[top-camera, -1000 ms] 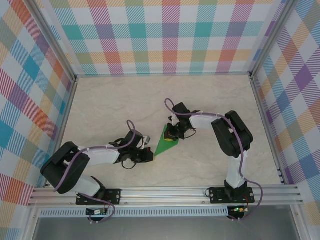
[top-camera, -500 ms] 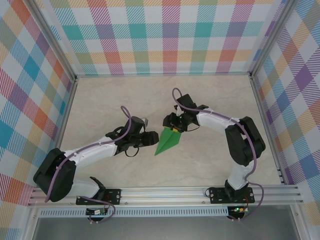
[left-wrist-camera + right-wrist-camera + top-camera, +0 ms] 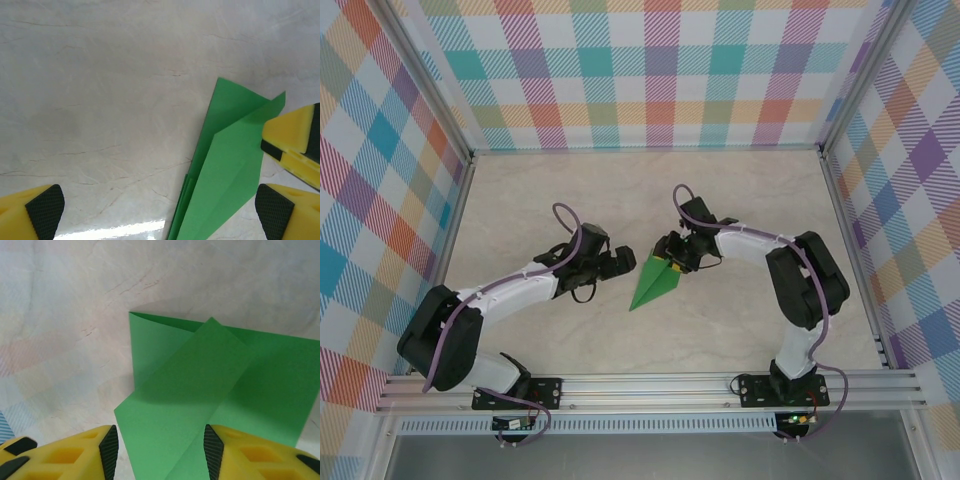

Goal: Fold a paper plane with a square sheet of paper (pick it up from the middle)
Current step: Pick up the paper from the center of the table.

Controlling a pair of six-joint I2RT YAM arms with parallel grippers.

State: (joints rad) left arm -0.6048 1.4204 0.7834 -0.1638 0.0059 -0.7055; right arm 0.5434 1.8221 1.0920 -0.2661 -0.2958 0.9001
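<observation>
Jaws, left gripper (image 3: 622, 265): spread wide, gripping nothing. Jaws, right gripper (image 3: 670, 264): about half open. The paper lies in the gap, and no pinch on it is visible.

Enclosure: checked walls (image 3: 650, 70) on three sides, pale marbled table (image 3: 560, 200), aluminium rail (image 3: 650, 385) along the near edge.

Left arm (image 3: 510, 295): reaches from its base up and to the right, with the gripper low over the table just left of the paper and apart from it.

Right arm (image 3: 790, 275): elbow out to the right, forearm coming back leftward, gripper over the wide end of the paper.

Paper plane (image 3: 653, 285): bright green, flat on the table near mid-table, between the two grippers. It has a slim dart outline. The sharp tip points near-left toward the arm bases, and the wide end lies under the right gripper. Left wrist view: layered folds with a long crease down the body, stacked edges visible along the left side. Right wrist view: a diagonal flap lies across a lower layer whose corner pokes out at upper left.

Left fingers (image 3: 45, 212): yellow with black textured pads, at opposite bottom corners of the wrist view. The paper lies on the table ahead, nearer the right-hand finger.

Right fingers (image 3: 109, 450): pads stand either side of the diagonal flap. Whether either pad touches the paper's edge cannot be told. One of these fingers also shows at the right edge of the left wrist view, at the paper's wide end.
</observation>
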